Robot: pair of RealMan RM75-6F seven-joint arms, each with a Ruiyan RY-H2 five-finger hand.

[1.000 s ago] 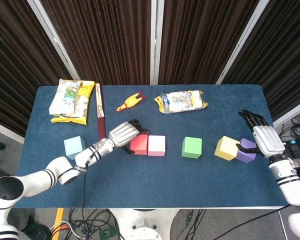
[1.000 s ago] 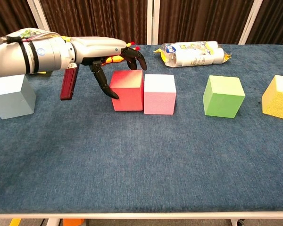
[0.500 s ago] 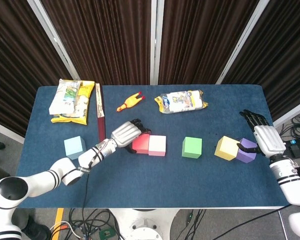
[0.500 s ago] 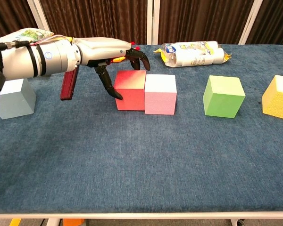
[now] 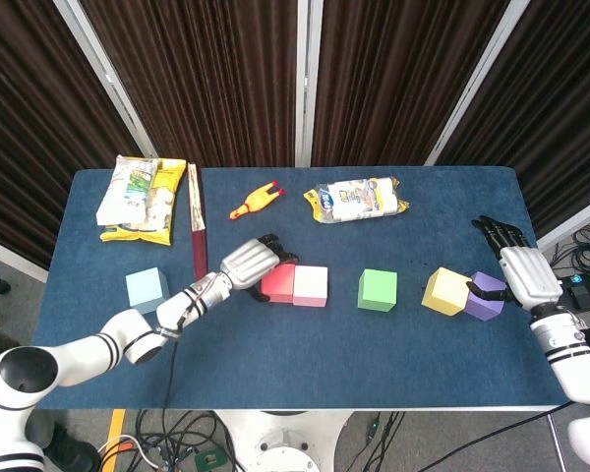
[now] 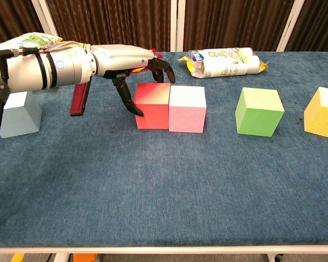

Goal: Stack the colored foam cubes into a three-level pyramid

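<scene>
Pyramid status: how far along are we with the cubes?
Early. Done: red cube and pink cube sit side by side, touching. In hand: left hand is at the red cube; right hand is above the purple cube beside the yellow cube. Left: green cube and blue cube stand apart; nothing is stacked yet.

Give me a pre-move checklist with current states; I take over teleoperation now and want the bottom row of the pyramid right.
1. Red cube flush against pink cube: ok.
2. Left hand in contact with the red cube: ok, fingers rest on its near and far sides.
3. Green cube joined to the row: not ok, a gap remains.
4. Right hand above purple cube: ok.
5. Yellow cube and light blue cube upright, reachable: ok.
</scene>
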